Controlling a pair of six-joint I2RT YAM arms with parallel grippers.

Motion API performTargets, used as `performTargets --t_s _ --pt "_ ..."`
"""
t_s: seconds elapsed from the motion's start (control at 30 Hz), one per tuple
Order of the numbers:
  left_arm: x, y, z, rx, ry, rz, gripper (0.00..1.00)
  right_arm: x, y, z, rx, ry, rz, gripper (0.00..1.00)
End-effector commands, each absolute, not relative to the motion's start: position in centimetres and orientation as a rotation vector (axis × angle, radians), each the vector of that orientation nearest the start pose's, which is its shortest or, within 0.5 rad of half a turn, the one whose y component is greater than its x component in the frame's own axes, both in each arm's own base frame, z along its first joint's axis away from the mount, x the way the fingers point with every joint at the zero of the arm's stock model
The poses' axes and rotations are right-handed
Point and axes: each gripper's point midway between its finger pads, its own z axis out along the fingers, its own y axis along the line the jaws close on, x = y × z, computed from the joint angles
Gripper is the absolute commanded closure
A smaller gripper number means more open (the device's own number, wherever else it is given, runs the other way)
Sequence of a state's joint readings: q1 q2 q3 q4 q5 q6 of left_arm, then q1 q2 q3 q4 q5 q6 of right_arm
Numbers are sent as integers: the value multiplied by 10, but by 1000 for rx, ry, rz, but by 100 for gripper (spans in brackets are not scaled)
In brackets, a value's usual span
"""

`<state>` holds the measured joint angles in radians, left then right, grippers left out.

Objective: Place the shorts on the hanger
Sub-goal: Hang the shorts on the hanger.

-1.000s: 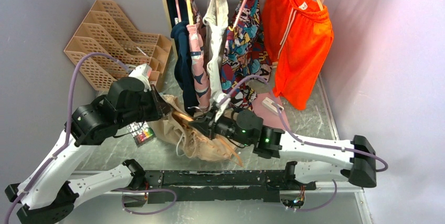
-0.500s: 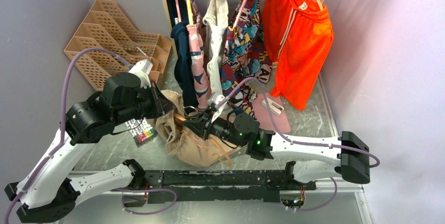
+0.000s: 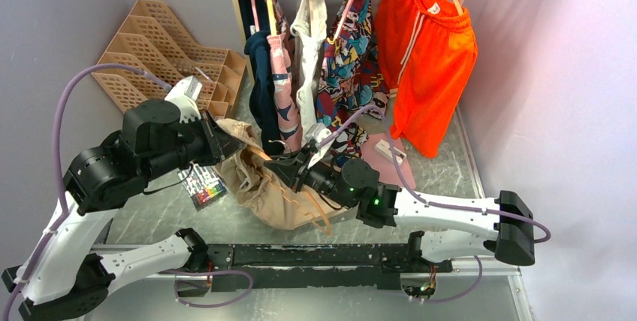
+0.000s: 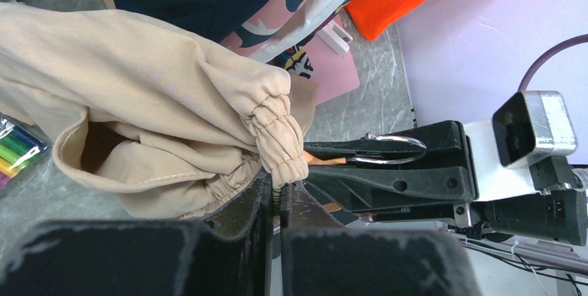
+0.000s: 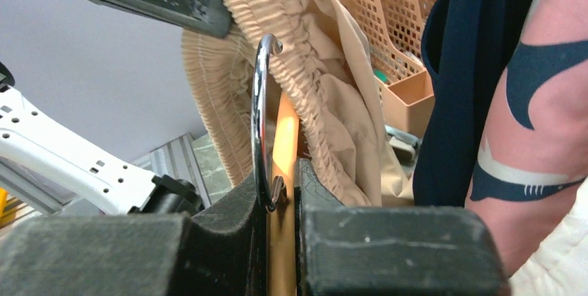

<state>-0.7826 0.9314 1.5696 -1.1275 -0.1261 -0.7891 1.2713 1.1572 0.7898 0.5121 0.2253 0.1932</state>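
**Both claws locked on, shorts meeting hanger mid-table**

Pinching the gathered waistband of the shorts [image 4: 159,95] dead tight in the left gripper [image 4: 277,202], jaws closed all the way on the elastic. Letting the rest of the fabric droop from that pinch and bunch onto the table [image 3: 451,174] between the two arms. Clamping the hanger [image 5: 286,136] at its neck in the right gripper [image 5: 283,188], jaws nearly shut around the thin orange stem, chrome hook [image 5: 258,102] sticking up past the fingertips. Holding one arm of the hanger inside the waistband, just beside the left claw's pinch. Showing a thin orange bit of the hanger curling out of the heap's near side in the top view.
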Motion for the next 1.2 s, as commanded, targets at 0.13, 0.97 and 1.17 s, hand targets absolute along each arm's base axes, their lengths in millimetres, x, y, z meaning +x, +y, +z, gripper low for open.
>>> performTargets --t_s 0.13,0.97,1.17 --pt "160 -203 376 -8 2171 -972 93 142 398 377 -584 1191 1136 100" --pt "108 -166 509 203 1714 -1162 1 126 364 427 -484 987 1319 100" --pt "108 -138 522 187 1610 -1052 4 119 350 448 -527 955 1308 100"
